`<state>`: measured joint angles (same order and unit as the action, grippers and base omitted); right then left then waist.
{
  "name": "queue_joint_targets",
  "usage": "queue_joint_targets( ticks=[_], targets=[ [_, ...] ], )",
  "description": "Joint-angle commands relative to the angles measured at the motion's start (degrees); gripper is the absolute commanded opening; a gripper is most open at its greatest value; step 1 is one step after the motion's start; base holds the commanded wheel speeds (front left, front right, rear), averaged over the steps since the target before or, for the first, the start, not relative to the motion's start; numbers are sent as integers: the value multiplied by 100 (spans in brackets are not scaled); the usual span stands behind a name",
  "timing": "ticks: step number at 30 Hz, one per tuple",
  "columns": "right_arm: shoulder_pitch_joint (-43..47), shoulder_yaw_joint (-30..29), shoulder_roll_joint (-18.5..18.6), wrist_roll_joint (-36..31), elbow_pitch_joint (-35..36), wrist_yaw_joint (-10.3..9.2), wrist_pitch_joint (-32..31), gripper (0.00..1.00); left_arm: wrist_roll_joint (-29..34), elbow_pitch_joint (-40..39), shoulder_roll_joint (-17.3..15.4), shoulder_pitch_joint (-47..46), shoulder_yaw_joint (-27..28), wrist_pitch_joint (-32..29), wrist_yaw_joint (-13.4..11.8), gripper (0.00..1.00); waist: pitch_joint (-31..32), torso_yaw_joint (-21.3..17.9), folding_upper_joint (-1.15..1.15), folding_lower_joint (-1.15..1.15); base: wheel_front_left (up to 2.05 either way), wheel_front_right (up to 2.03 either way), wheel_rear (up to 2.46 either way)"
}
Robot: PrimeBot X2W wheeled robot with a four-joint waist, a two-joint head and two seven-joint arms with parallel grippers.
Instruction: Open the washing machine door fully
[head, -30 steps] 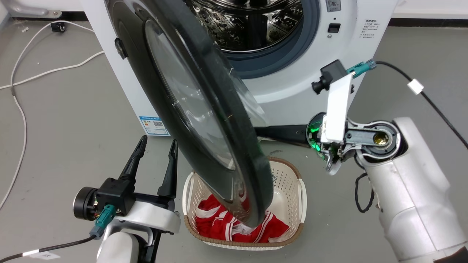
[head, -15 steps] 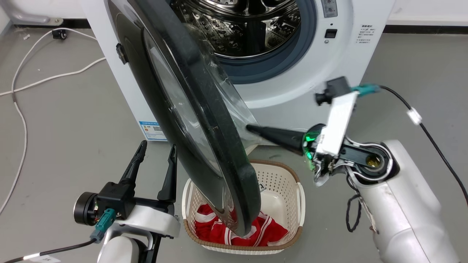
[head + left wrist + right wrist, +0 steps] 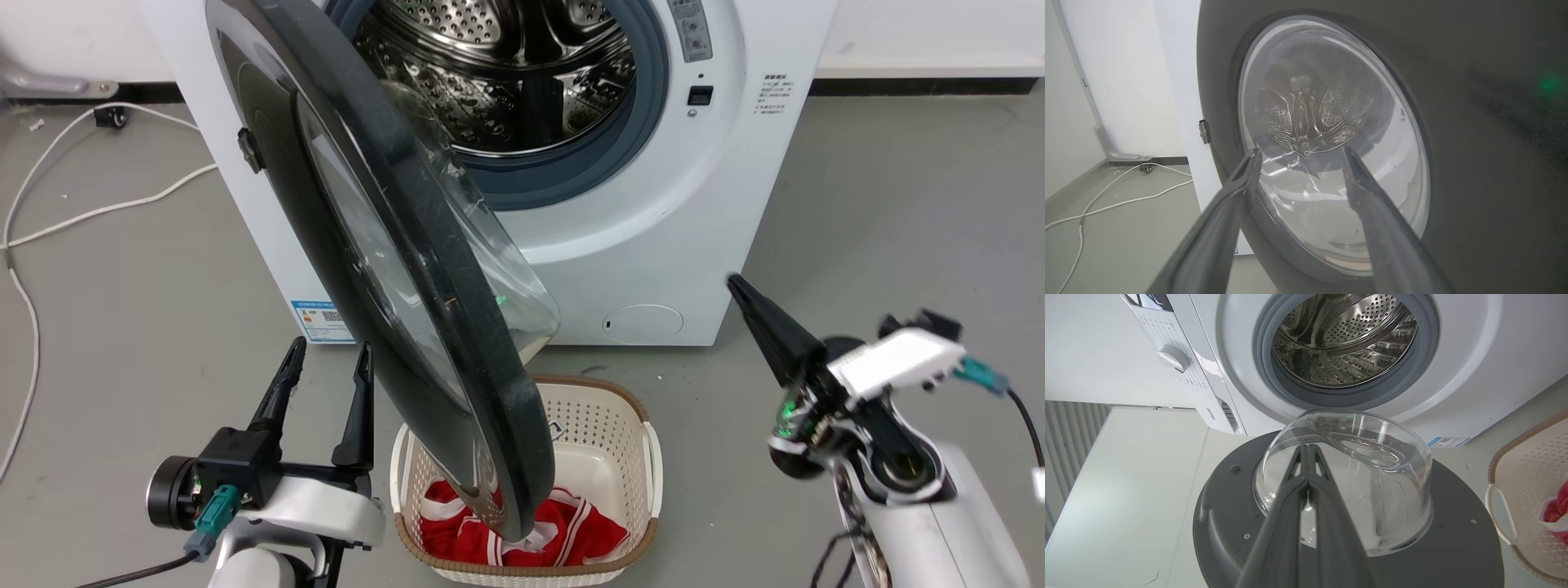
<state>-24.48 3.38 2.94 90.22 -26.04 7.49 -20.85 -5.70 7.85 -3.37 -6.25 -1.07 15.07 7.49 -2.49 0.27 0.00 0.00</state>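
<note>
The right tool [image 3: 735, 286], fingers pressed together on nothing, has drawn back from the glass bowl [image 3: 1372, 465] it was just pushing and sits well clear of the washing machine door [image 3: 392, 245]. The door hangs swung out from the washing machine [image 3: 653, 245] over the basket [image 3: 608, 408], probably short of fully open. The left tool [image 3: 331, 347], spread and empty, waits beside its outer face.

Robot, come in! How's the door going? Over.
Left gripper open, right gripper shut, both empty. Washing machine door partway open. Left gripper likely in its swing path.
</note>
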Motion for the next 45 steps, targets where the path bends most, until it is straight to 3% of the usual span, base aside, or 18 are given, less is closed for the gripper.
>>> queue_joint_targets(
  ticks=[1,2,3,4,10,14,18,20,21,27,33,37,45],
  targets=[
    [278,-114,-13,15,129,0,230,26,39,7,1,59,40,15,-6,100,38,-22,0,0,0,0,0],
    [397,-165,-13,-29,211,0,373,47,38,7,3,80,51,15,-6,100,43,-28,0,0,0,0,0],
    [513,-225,-12,-63,289,0,551,82,36,1,4,93,62,15,-6,100,44,-37,0,0,0,0,0],
    [635,-270,-10,-100,359,0,727,100,36,-3,5,108,75,15,-6,100,52,-44,0,0,0,0,0],
    [1196,-371,-9,-766,763,0,1907,100,41,1,15,124,122,15,-5,100,46,-57,0,0,0,0,0],
    [1432,-403,65,-1628,927,0,2637,100,48,13,19,105,176,15,-5,100,43,-74,0,0,0,0,0],
    [1610,-478,217,-2963,1149,0,3307,100,50,12,23,65,216,15,-4,100,43,-78,0,0,0,0,0],
    [1678,-586,223,-3748,1337,0,3456,100,48,-6,23,57,238,15,-4,100,36,-86,0,0,0,0,0],
    [1678,-586,223,-3748,1337,0,3456,100,48,-6,23,57,238,15,-4,100,36,-86,0,0,0,0,0],
    [1804,-985,104,-6321,2185,-1,3576,100,76,-36,27,75,286,15,-4,100,21,-109,0,0,0,0,0],
    [1985,-892,9,-8232,3029,-1,3406,100,85,-38,33,47,288,15,-4,100,23,-82,0,0,0,0,0],
    [2183,-627,-13,-8815,3317,-1,3202,100,91,-33,35,41,279,15,-4,100,41,-51,0,0,0,0,0],
    [2470,-576,-11,-8828,2873,-2,3157,100,97,-20,40,38,248,15,-3,100,66,15,0,0,0,0,0]
  ],
)
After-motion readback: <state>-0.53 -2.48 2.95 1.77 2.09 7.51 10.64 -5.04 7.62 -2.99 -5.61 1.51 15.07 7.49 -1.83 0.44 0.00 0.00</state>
